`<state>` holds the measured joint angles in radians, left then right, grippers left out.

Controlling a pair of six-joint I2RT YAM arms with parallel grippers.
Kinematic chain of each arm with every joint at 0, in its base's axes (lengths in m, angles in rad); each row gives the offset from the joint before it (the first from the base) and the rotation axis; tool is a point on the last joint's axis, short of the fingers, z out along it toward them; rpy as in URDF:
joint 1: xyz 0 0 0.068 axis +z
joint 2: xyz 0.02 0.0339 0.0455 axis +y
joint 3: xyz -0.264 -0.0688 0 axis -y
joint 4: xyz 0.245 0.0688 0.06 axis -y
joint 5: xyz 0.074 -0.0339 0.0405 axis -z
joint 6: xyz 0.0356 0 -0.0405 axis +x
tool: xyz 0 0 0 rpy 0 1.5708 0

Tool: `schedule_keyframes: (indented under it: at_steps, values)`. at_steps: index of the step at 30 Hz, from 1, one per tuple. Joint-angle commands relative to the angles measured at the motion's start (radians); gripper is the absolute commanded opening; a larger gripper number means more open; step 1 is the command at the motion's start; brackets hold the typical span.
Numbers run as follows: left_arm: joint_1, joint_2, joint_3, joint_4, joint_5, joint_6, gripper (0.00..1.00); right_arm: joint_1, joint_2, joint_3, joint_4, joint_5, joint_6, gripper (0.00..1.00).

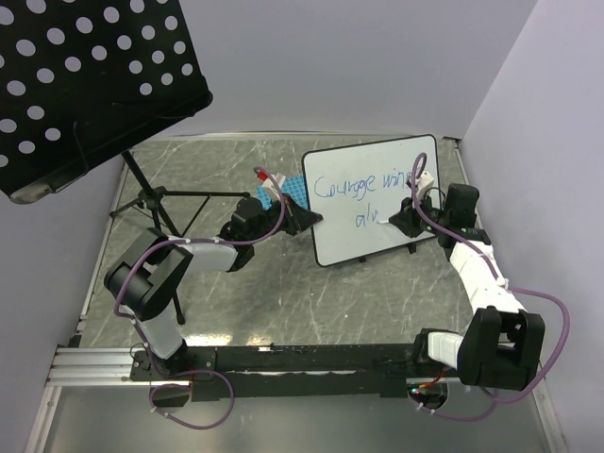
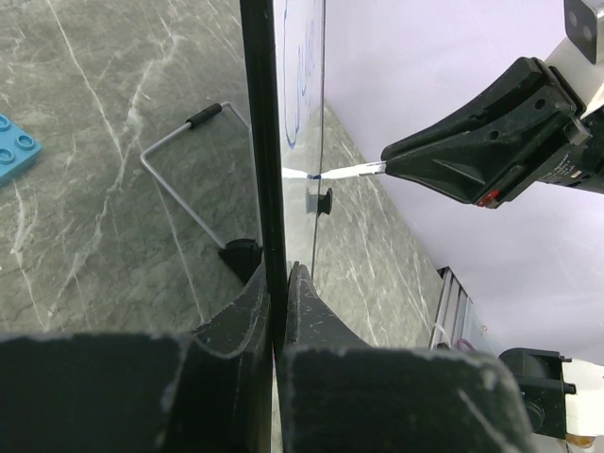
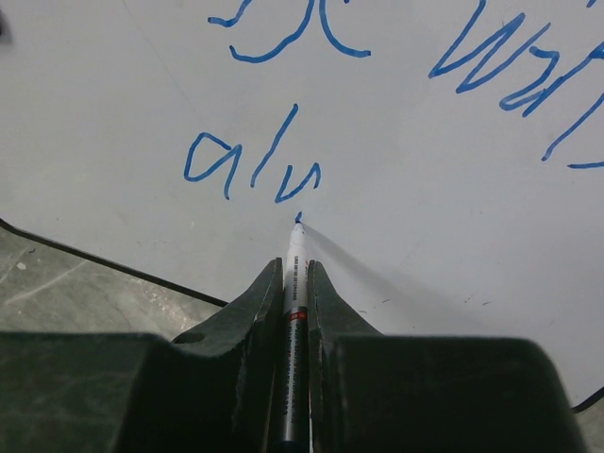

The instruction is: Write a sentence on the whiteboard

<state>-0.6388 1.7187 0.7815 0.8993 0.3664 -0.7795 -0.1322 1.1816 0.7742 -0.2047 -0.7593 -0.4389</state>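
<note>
Two hands: the left hand [image 2: 276,274] pinched the whiteboard [image 1: 377,179] by its edge, the right hand [image 3: 294,269] gripped a marker [image 3: 295,247] at the unfinished sentence [image 1: 363,186]. A hard push might have slipped the board loose.

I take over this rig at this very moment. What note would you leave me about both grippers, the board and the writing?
Left gripper: shut on the side edge of the whiteboard, which stands upright.
Right gripper: shut on a marker, with its tip at the board surface at the end of the second line.
Done: the sentence has "Courage" and a word starting "win" on the first line; the end of that word is hidden in the top view. Below are "al" and the start of another letter.
Left: finish the second-line word, lift the marker away, then release the board.
</note>
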Motion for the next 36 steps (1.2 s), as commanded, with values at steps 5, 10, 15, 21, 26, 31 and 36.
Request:
schedule_keyframes:
  at_steps: [5, 10, 15, 21, 26, 31, 36]
  values:
    - [-0.013, -0.008, 0.004, 0.026, 0.051, 0.08, 0.01, -0.009, 0.047, 0.085, 0.076, 0.009, 0.031, 0.0]
    - [-0.013, -0.008, 0.004, 0.024, 0.052, 0.082, 0.01, -0.014, 0.07, 0.125, 0.097, 0.02, 0.057, 0.0]
    - [-0.015, -0.01, 0.001, 0.024, 0.051, 0.083, 0.01, -0.02, 0.058, 0.154, 0.091, 0.009, 0.069, 0.0]
    - [-0.013, -0.008, -0.004, 0.03, 0.049, 0.083, 0.01, -0.02, 0.004, 0.113, 0.065, -0.044, 0.063, 0.0]
    - [-0.013, -0.004, -0.004, 0.033, 0.052, 0.08, 0.01, -0.02, -0.02, 0.066, 0.048, -0.054, 0.048, 0.0]
    - [-0.013, -0.005, -0.004, 0.036, 0.052, 0.077, 0.01, -0.02, -0.002, 0.059, 0.037, -0.054, 0.035, 0.0]
    - [-0.013, -0.01, -0.007, 0.03, 0.051, 0.08, 0.01, -0.02, 0.021, 0.057, 0.047, -0.049, 0.042, 0.0]
